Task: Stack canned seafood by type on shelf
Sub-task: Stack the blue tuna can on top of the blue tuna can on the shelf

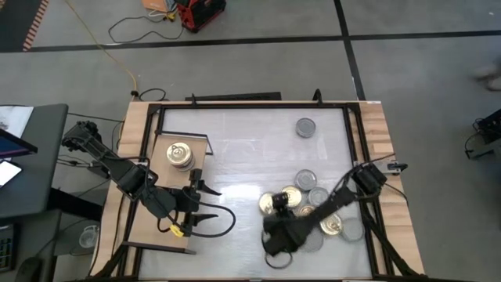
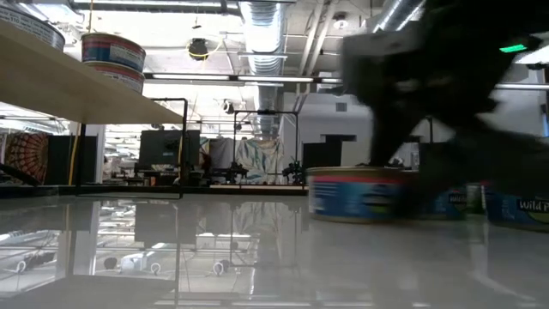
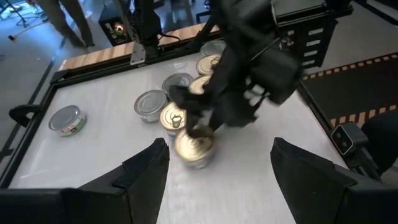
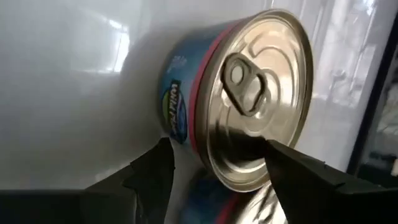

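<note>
We had a short stack of tins (image 1: 180, 154) and at least one separate tin on the shelf (image 1: 149, 227); the rest (image 1: 309, 196) sat on the counter (image 1: 243, 157). Right gripper (image 1: 275, 211) straddled a gold-topped tin (image 4: 249, 99), fingers wide; left gripper (image 1: 205, 205) hovered open, empty.

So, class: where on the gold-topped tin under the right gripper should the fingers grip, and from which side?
Grip the gold-topped tin across its curved side wall, coming straight down from above. It lies flat on the table, so its low round rim suits the open right gripper.
</note>
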